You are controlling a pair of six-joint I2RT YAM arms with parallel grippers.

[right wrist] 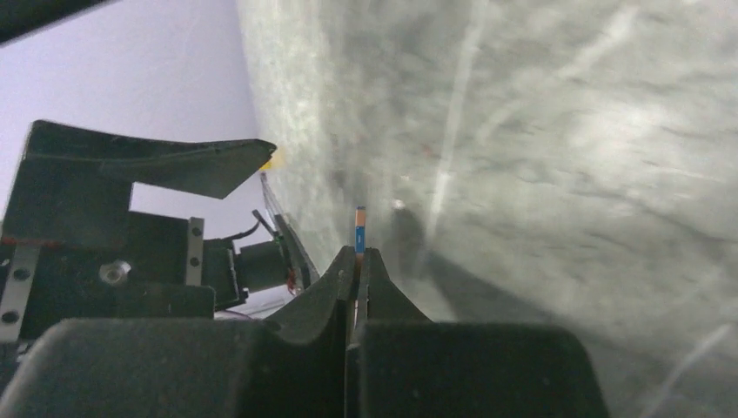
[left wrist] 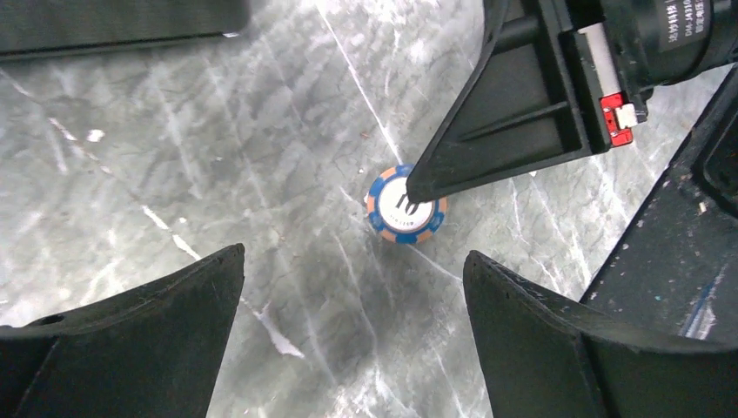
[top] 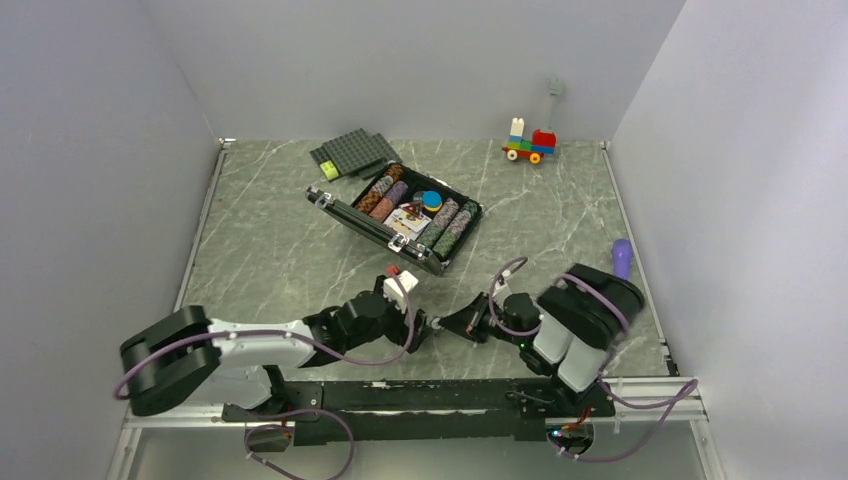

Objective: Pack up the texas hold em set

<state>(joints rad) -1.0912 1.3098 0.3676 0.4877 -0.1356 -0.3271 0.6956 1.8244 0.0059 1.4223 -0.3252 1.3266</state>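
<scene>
The black briefcase (top: 343,213) with silver trim lies open at the table's middle back. It holds rows of poker chips (top: 385,192), cards (top: 405,217) and a blue disc (top: 432,199). My right gripper (right wrist: 358,254) is shut on a blue and orange poker chip (right wrist: 359,228), held on edge at its fingertips. In the left wrist view that chip (left wrist: 393,228) shows flat-faced just above the marble, with the right gripper (left wrist: 413,190) over it. My left gripper (left wrist: 352,261) stands open right beside the chip, with nothing between its fingers. The two grippers meet near the table's front (top: 430,325).
Dark grey studded baseplates (top: 355,152) with a yellow-green brick (top: 329,169) lie behind the case. A colourful brick toy car (top: 530,145) stands at the back right. A purple object (top: 622,257) lies by the right wall.
</scene>
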